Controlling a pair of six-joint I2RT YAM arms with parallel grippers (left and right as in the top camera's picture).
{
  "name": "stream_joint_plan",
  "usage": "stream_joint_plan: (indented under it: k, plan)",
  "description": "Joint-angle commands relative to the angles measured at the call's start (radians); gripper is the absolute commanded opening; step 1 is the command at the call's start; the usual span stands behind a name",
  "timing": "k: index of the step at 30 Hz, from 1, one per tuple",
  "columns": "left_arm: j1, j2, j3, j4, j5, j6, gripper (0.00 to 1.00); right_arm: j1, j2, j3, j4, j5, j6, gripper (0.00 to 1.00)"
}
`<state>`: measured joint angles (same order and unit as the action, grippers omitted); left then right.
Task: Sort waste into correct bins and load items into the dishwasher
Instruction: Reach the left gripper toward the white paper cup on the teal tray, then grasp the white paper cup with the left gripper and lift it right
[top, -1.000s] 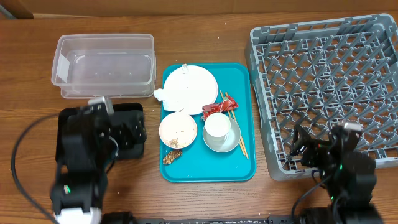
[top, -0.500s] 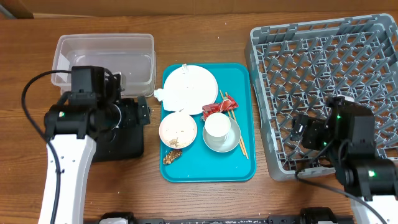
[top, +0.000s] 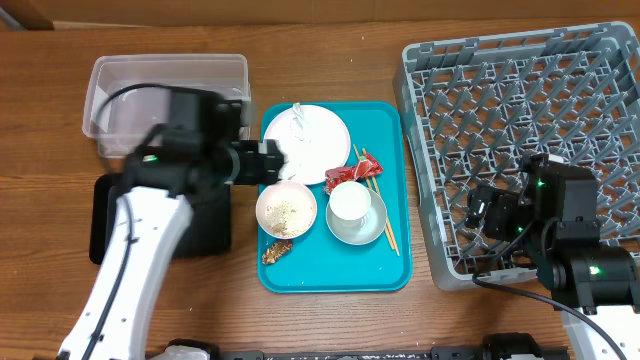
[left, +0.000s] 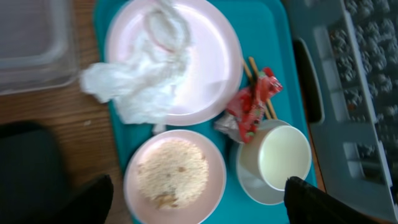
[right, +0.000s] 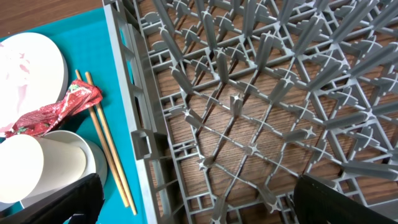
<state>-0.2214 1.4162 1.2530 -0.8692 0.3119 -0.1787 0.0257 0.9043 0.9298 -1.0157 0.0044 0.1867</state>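
Napkin (left: 140, 87) drapes the plate's (left: 208, 56) left rim (tray's (top: 330, 270) far-left corner); left pincer (left: 205, 205) and right pincer (right: 202, 202) both wide, empty.

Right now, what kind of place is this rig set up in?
Probably a lab mock-up of a dish-clearing station, not a real kitchen: a wooden table carrying a grey dish rack, a teal tray with a used plate, and a clear tub for waste.
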Motion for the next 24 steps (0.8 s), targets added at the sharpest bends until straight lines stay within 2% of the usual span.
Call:
stream_joint_plan:
  k: [1, 8, 13, 15, 19, 24]
  plan:
    - [-0.093, 0.063, 0.021, 0.026, 0.01, 0.021, 0.87, -0.005, -0.004, 0.033, 0.003, 0.006, -0.005, 1.0]
    - [-0.238, 0.232, 0.021, 0.046, -0.008, 0.018, 0.75, -0.005, -0.004, 0.033, 0.002, 0.006, -0.005, 1.0]
    - [-0.29, 0.33, 0.021, 0.072, -0.008, 0.018, 0.64, -0.005, -0.004, 0.033, 0.002, 0.006, -0.005, 1.0]
    - [-0.299, 0.357, 0.021, 0.086, -0.008, 0.018, 0.56, -0.005, -0.004, 0.033, 0.0, 0.006, -0.005, 1.0]
    - [-0.305, 0.391, 0.021, 0.089, -0.008, 0.018, 0.26, -0.005, -0.004, 0.033, -0.005, 0.006, -0.005, 1.0]
    - [-0.301, 0.387, 0.022, 0.089, -0.008, 0.018, 0.08, -0.005, -0.004, 0.033, -0.005, 0.006, -0.005, 1.0]
